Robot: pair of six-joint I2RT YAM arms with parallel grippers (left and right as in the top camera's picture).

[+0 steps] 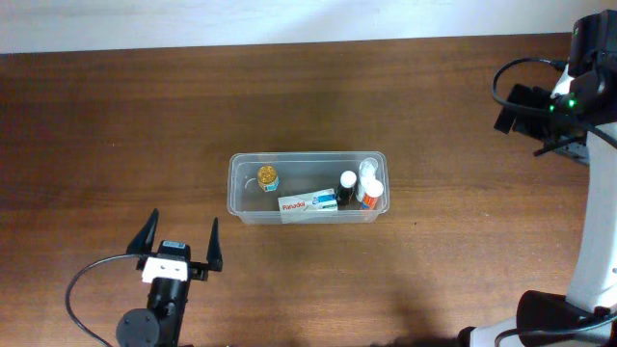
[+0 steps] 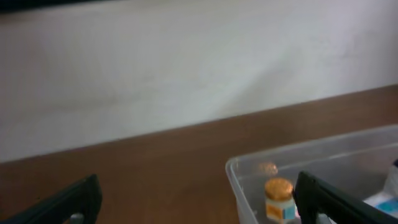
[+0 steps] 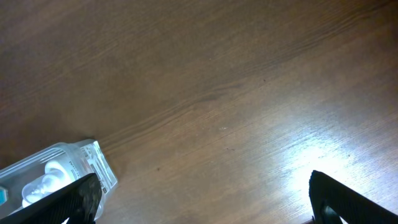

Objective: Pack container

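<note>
Nearest, at the front left of the table [image 1: 434, 270], the left gripper [image 1: 181, 229] is seen with its fingers spread wide and nothing between them, near the container's front-left corner. The container [image 1: 307, 155] is set at the middle of the table, and a gold-lidded jar [image 1: 267, 177], a flat medicine box [image 1: 308, 203] and several small bottles [image 1: 369, 191] are already lodged inside it. Farthest off, at the back right and well apart from the container, the right gripper [image 3: 202, 186] is likewise spread wide and empty. No loose item is seen on the table, so the packing is judged to be at or near its end. Anything more would first have to be found outside these views; otherwise only a withdrawal of both arms is called for.
</note>
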